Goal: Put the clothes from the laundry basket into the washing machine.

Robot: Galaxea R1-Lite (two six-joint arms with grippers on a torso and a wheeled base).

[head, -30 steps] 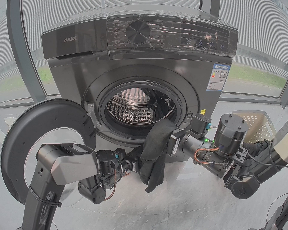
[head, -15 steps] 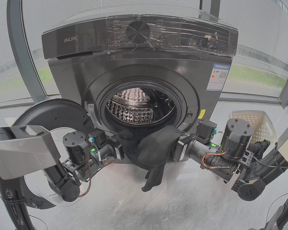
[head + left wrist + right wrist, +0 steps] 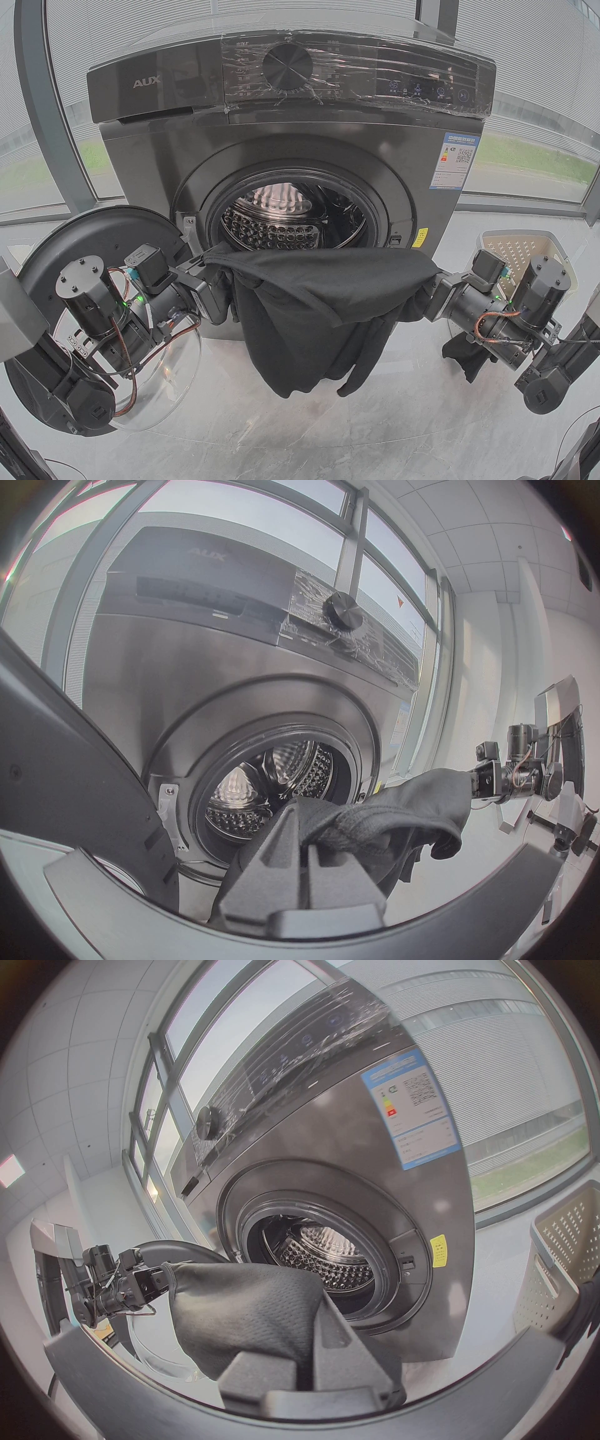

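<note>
A black garment (image 3: 312,306) hangs stretched wide in front of the washing machine (image 3: 287,156), just below its open drum (image 3: 290,219). My left gripper (image 3: 215,275) is shut on the garment's left end, and its fingers (image 3: 281,861) pinch the cloth (image 3: 387,811). My right gripper (image 3: 434,290) is shut on the right end, with the fabric (image 3: 244,1316) bunched over its fingers (image 3: 344,1347). The cloth sags between both grippers toward the floor. A beige laundry basket (image 3: 531,250) stands at the right behind my right arm, with dark cloth (image 3: 465,359) hanging beside it.
The round machine door (image 3: 94,250) stands swung open at the left, close behind my left arm. The basket (image 3: 562,1254) sits to the right of the machine. Grey tiled floor (image 3: 312,431) lies in front.
Both grippers have moved apart, the left upward and far to the left, the right to the right. The garment, bunched before, is now spread wide at the drum's lower rim.
</note>
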